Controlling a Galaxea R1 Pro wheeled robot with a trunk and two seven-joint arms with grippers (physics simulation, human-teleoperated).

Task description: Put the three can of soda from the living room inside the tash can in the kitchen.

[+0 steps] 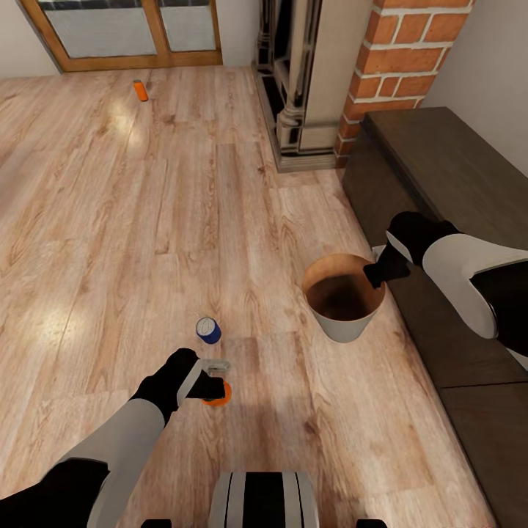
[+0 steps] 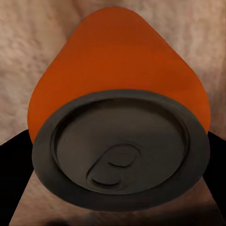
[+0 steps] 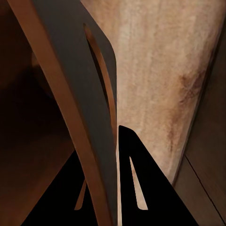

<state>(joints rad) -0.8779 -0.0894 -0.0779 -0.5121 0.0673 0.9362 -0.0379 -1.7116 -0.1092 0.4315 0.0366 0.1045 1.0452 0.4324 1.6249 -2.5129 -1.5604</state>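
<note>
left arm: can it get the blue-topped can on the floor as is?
Probably not yet: the left end effector is shut on an orange can. The blue-topped can lies just ahead on open floor, so the path is free once it unloads.

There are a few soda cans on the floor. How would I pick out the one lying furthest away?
Look to the glass doors at the far end of the wood floor. Just in front of them one can lies alone. Unlike the blue-topped can near the robot and the one at the left claw, nothing is near it.
</note>
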